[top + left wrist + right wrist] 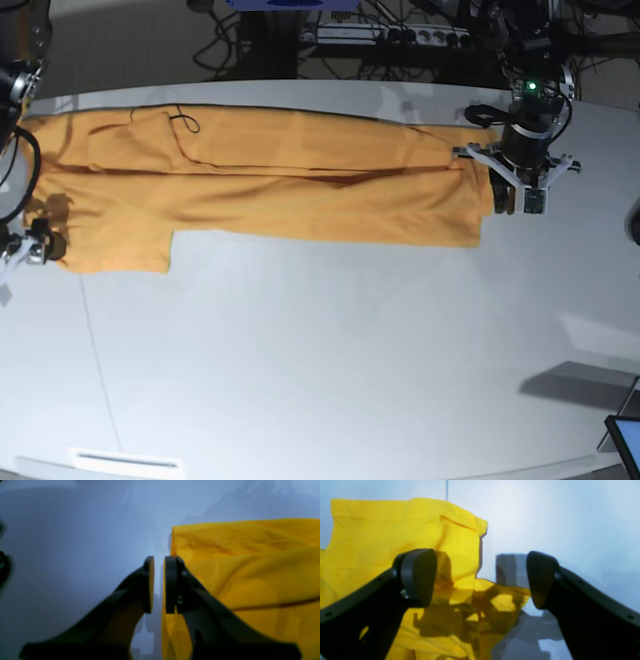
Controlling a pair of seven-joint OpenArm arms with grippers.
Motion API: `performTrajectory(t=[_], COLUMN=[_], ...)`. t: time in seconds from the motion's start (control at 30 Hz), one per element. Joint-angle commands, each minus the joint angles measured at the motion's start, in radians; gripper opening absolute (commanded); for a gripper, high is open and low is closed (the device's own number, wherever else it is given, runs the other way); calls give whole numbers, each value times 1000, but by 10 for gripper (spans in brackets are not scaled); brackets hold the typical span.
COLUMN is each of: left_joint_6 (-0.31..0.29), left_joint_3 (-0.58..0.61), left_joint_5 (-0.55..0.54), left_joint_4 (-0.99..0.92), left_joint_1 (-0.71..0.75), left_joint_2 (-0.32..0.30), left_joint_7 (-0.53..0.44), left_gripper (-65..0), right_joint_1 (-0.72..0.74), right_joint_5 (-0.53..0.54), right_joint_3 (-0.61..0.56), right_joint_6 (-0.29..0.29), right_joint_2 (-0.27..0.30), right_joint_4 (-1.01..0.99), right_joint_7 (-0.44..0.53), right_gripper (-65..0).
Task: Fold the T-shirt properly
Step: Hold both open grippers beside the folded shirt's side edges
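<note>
The orange-yellow T-shirt (280, 190) lies as a long folded band across the far side of the white table (350, 350). My left gripper (520, 198) stands at the band's right end, just off the cloth. In the left wrist view its pads (171, 585) are nearly together with only a thin slit, nothing between them, and the T-shirt (250, 567) edge lies beside the right pad. My right gripper (25, 245) is at the band's left end. In the right wrist view it (480, 577) is wide open above the T-shirt's (395, 530) wrinkled corner.
Cables and a power strip (400, 35) lie beyond the table's far edge. A screen corner (625, 440) shows at the lower right, and a dark object (634, 220) at the right edge. A white strip (125, 460) sits near the front edge.
</note>
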Motion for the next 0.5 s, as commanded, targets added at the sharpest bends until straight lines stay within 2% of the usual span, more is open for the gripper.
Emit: performTrajectory(t=[0.0,0.27,0.47], left_joint_6=[5,5,5], left_joint_3=[-3,-3,-3], left_joint_5=[-1,-1,-1], left_joint_4=[15,15,15], left_joint_1=[-3,-3,-3], left_joint_2=[-9,-9,-9], left_joint_7=[-24,-24,-24], left_gripper=[-574,-574,-574], right_joint_1=[31,34,64], right_joint_5=[16,16,17], right_joint_3=[4,4,5], right_joint_6=[3,3,3], right_joint_2=[23,22,22], right_joint_4=[16,9,-109], right_joint_7=[12,7,15], right_gripper=[-128,-128,-128])
